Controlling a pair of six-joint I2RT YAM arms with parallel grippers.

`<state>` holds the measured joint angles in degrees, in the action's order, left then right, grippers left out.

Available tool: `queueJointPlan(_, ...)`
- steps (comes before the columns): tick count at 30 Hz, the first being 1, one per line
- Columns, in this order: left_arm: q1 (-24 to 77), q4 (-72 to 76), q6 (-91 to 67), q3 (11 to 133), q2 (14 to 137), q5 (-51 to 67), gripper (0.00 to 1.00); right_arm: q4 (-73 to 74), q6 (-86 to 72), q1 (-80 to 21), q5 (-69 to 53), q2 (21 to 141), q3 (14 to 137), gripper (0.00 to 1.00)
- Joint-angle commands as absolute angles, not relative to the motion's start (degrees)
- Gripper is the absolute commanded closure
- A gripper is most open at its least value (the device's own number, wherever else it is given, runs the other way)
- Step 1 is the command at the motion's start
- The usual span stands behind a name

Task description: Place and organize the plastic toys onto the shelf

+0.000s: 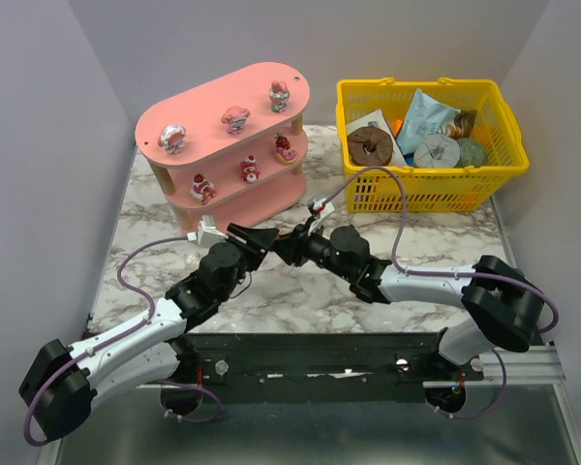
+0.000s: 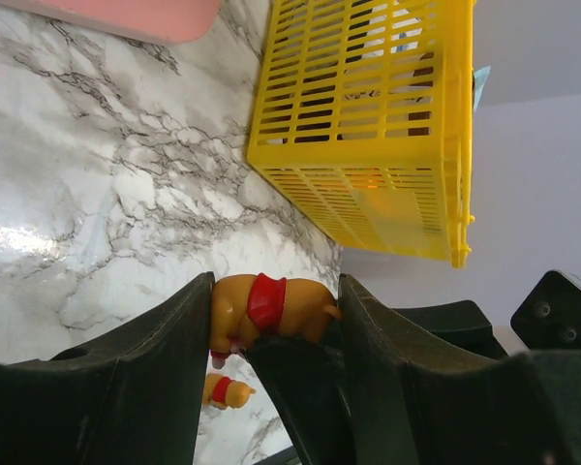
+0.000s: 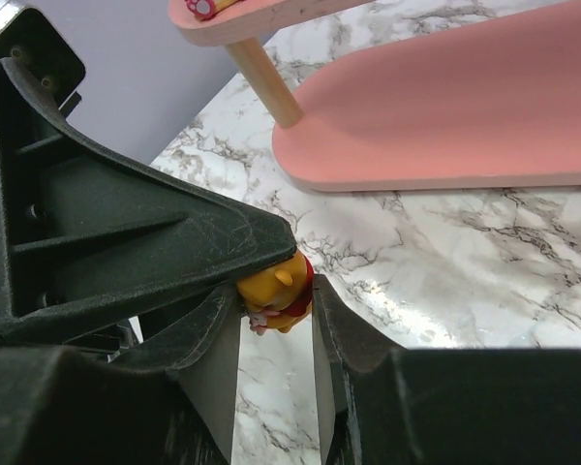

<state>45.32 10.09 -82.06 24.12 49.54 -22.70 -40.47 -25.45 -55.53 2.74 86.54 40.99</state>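
Both arms rise from the near edge in the overhead view and bend inward over the marble table (image 1: 300,300). The left gripper (image 1: 259,235) and right gripper (image 1: 289,247) meet tip to tip in front of the pink shelf (image 1: 223,102). Six small toys stand on that shelf, three on the top board (image 1: 236,118) and three on the middle one (image 1: 249,170). A yellow basket (image 1: 416,189) sits to the shelf's right. From the left wrist, the left gripper (image 2: 276,291) is pinching an orange bear figurine (image 2: 234,310) in a red shirt, both fingers pressed to its sides above the tabletop. A dark finger (image 2: 300,387) of the other gripper reaches in under it. A second small bear (image 2: 228,390) lies on the marble below, with the basket (image 2: 368,145) beyond and an edge of the shelf (image 2: 136,15) at the top. From the right wrist, the right gripper (image 3: 274,310) has its two fingers drawn in against the same figurine (image 3: 276,286), one on each side. The left gripper's broad black finger (image 3: 126,242) bears on it from the left. Behind lie the shelf's bottom board (image 3: 445,126) and a wooden post (image 3: 264,82).
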Motion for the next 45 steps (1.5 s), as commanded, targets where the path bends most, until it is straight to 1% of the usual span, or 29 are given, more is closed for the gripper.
queueJointPlan(1, 45.88, 11.52, -82.71, 23.29, 48.43, -21.88, 0.52, -43.51, -24.79, -55.63, 5.54, 88.15, 42.1, 0.94)
queueJointPlan(2, 45.88, 10.64, -82.44, 23.55, 48.25, -22.15, 0.45, -43.42, -24.61, -55.63, 5.8, 88.24, 41.93, 0.99)
queueJointPlan(3, 45.88, 10.03, -82.18, 23.73, 48.08, -22.32, 0.32, -43.33, -24.09, -55.63, 5.89, 88.24, 41.58, 0.99)
queueJointPlan(6, 45.88, 1.78, -79.99, 26.71, 47.29, -25.04, 0.14, -43.94, -21.9, -55.63, 5.71, 88.42, 40.17, 0.99)
queueJointPlan(7, 45.88, -4.25, -79.02, 27.68, 46.68, -27.14, 0.11, -43.86, -21.36, -55.63, 5.8, 88.68, 39.82, 0.99)
queueJointPlan(9, 45.88, -9.47, -77.7, 30.4, 45.88, -29.69, 0.06, -43.33, -18.74, -55.55, 5.45, 89.56, 39.29, 0.99)
queueJointPlan(10, 45.88, -14.71, -77.52, 31.19, 44.83, -30.84, 0.05, -43.59, -17.85, -55.63, 5.1, 91.04, 38.24, 0.99)
queueJointPlan(13, 45.79, -20.54, -75.76, 32.61, 41.68, -35.32, 0.03, -50.34, -15.74, -55.55, 4.22, 95.08, 34.21, 0.99)
queueJointPlan(14, 45.79, -20.83, -74.11, 32.61, 40.7, -36.29, 0.02, -53.06, -15.38, -55.63, 3.78, 96.4, 33.84, 0.99)
queueJointPlan(18, 45.7, -22.06, -71.12, 32.78, 37.36, -37.79, 0.02, -56.42, -13.89, -55.81, 4.74, 101.24, 33.57, 0.99)
queueJointPlan(22, 45.53, -24.07, -69.44, 34.1, 37.09, -38.15, 0.01, -56.69, -13.45, -56.25, 5.62, 103.8, 34.71, 0.98)
queueJointPlan(26, 45.35, -23.82, -68.73, 34.28, 37.35, -37.53, 0.01, -55.73, -13.1, -56.69, 6.5, 105.99, 35.86, 0.95)
queueJointPlan(29, 45.09, -22.77, -68.12, 33.75, 37.53, -36.74, 0.01, -55.55, -12.92, -56.78, 6.59, 107.93, 37.09, 0.91)
queueJointPlan(30, 45.0, -22.59, -68.03, 33.75, 37.62, -36.56, 0.01, -55.37, -13.01, -56.95, 6.85, 108.45, 37.35, 0.87)
queueJointPlan(31, 45.0, -22.24, -67.77, 33.75, 37.97, -36.3, 0.01, -55.28, -13.01, -57.04, 6.86, 109.24, 38.05, 0.86)
queueJointPlan(35, 44.21, -21.88, -66.54, 34.28, 39.11, -34.28, 0.01, -53.97, -12.75, -57.04, 7.29, 110.65, 39.64, 0.85)
queueJointPlan(38, 43.77, -21.71, -66.53, 34.28, 40.08, -33.31, 0.01, -54.05, -12.74, -57.13, 7.73, 110.92, 39.64, 0.81)
queueJointPlan(39, 43.51, -21.71, -66.53, 34.36, 40.17, -32.61, 0.01, -54.14, -12.83, -57.13, 7.73, 110.74, 39.55, 0.76)
queueJointPlan(41, 43.33, -21.71, -66.62, 34.37, 40.69, -32.08, 0.01, -54.4, -12.92, -57.22, 7.74, 110.22, 39.2, 0.71)
queueJointPlan(42, 43.07, -21.71, -66.62, 34.28, 40.69, -31.56, 0.01, -54.4, -13.01, -57.13, 7.56, 109.87, 38.94, 0.64)
queueJointPlan(44, 42.8, -22.06, -66.71, 34.45, 41.31, -31.12, 0.01, -54.06, -13.18, -57.22, 7.47, 109.25, 38.67, 0.59)
queueJointPlan(45, 42.72, -22.23, -66.8, 34.45, 41.31, -30.94, 0.01, -53.7, -13.18, -57.22, 7.04, 108.64, 38.76, 0.52)
